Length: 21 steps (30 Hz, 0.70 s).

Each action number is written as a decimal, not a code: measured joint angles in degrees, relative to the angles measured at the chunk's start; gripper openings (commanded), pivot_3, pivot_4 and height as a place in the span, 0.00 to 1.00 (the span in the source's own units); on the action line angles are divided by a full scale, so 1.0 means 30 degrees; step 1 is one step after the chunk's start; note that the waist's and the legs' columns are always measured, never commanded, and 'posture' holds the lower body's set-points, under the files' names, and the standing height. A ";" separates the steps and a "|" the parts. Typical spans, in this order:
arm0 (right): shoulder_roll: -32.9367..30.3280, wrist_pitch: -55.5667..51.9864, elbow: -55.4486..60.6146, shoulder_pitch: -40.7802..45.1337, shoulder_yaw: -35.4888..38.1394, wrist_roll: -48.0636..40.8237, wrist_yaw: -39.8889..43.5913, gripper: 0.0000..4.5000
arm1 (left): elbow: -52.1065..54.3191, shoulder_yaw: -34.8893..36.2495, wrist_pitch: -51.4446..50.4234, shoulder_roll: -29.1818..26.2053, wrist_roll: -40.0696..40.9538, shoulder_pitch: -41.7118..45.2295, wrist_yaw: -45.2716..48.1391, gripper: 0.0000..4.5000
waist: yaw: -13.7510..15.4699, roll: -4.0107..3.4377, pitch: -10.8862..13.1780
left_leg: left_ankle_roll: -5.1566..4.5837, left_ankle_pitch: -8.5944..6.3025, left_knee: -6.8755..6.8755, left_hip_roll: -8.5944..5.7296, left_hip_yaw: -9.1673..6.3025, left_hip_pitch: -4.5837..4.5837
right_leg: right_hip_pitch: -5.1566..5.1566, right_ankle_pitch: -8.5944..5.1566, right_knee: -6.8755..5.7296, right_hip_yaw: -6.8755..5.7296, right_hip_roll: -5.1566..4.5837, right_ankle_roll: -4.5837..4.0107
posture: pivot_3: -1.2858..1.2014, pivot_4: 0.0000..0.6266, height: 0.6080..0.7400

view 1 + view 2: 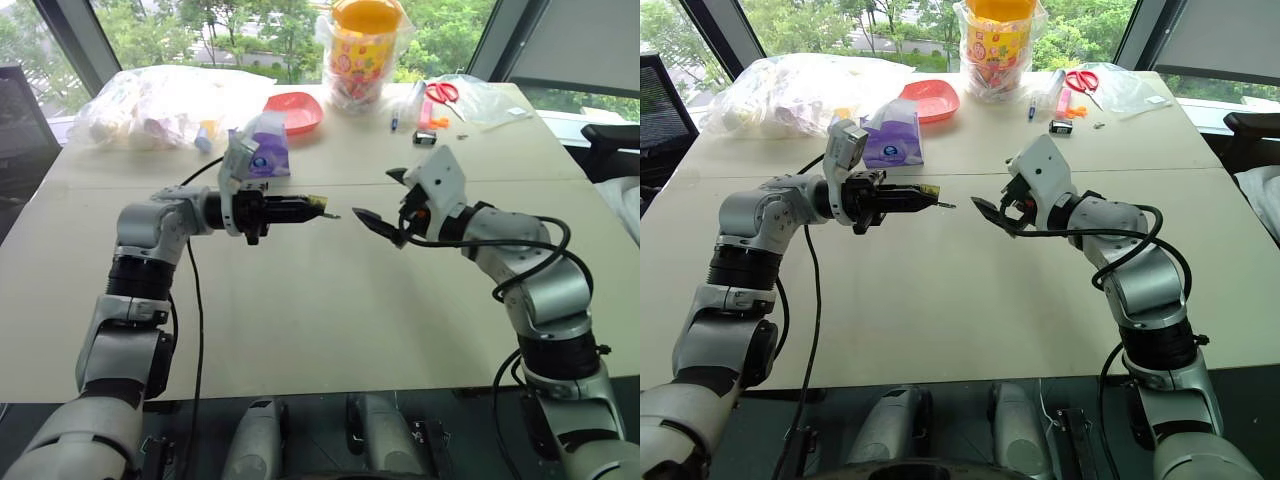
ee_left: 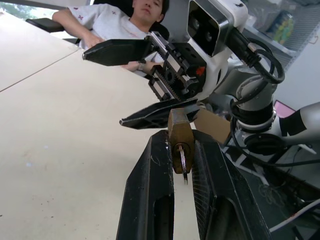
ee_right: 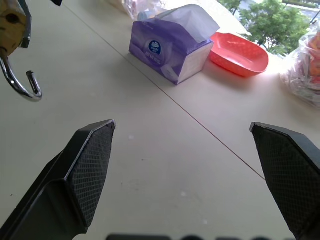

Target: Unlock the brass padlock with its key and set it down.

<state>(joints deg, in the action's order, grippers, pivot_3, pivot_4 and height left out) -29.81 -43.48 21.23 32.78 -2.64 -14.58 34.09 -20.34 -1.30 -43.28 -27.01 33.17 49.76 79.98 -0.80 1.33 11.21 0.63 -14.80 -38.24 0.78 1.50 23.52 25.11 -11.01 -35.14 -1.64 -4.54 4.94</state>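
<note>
Beige table (image 1: 330,300), window side: purple tissue box (image 3: 170,47), red dish (image 3: 239,54), bagged items. Left gripper (image 1: 932,203), held above the table short of the tissue box, fingers clamped on brass padlock (image 2: 179,135), shackle (image 3: 20,82) swung free. Right gripper (image 1: 385,202), facing the padlock, apart from it, jaws spread wide, holding nothing.
</note>
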 measured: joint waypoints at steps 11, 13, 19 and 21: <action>0.0483 -0.0731 0.1064 -0.0276 -0.0345 -0.1391 0.0362 0.99 | 0.0004 0.0029 -0.0085 0.0036 0.0028 -0.0003 -0.0045 0.00 | 0.0057 0.0001 0.0000 | 0.0000 0.0000 -0.0001 -0.0005 -0.0002 0.0003 | -0.0007 -0.0005 0.0007 0.0000 -0.0011 -0.0006 | 0.52 0.24 1.00; 0.0464 -0.0776 0.1066 -0.0307 -0.0351 -0.1407 0.0361 0.99 | 0.0004 0.0035 -0.0085 0.0037 0.0028 -0.0002 -0.0049 0.00 | 0.0054 0.0000 0.0000 | 0.0000 0.0000 -0.0001 -0.0004 -0.0002 0.0002 | -0.0005 -0.0004 0.0005 0.0000 -0.0008 -0.0005 | 0.52 0.24 1.00; -0.2386 0.0994 0.0435 -0.1674 -0.0690 0.0197 0.0605 0.99 | -0.0625 0.0045 0.0051 0.0738 -0.0196 0.0068 -0.1037 0.00 | 0.0353 0.0000 0.0000 | -0.0001 -0.0001 -0.0007 -0.0037 -0.0004 0.0000 | -0.0035 -0.0042 0.0032 -0.0003 -0.0040 -0.0034 | 0.52 0.24 1.00; -0.4070 0.1634 -0.0246 -0.2682 -0.0302 0.1024 0.0959 0.99 | -0.1379 -0.0030 0.0147 0.1249 -0.0724 -0.0119 -0.1978 0.00 | 0.0484 0.0001 -0.0001 | -0.0002 -0.0002 -0.0009 -0.0044 0.0008 0.0003 | -0.0042 -0.0046 0.0065 0.0004 -0.0045 -0.0037 | 0.52 0.24 1.00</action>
<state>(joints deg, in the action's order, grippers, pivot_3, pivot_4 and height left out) -42.02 -38.58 20.49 24.73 -3.54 -11.51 36.96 -24.48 -1.39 -42.84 -23.26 30.99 49.41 74.05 0.65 1.34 11.21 0.62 -14.80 -38.27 0.64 1.52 23.53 24.98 -11.15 -34.95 -1.63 -4.68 4.83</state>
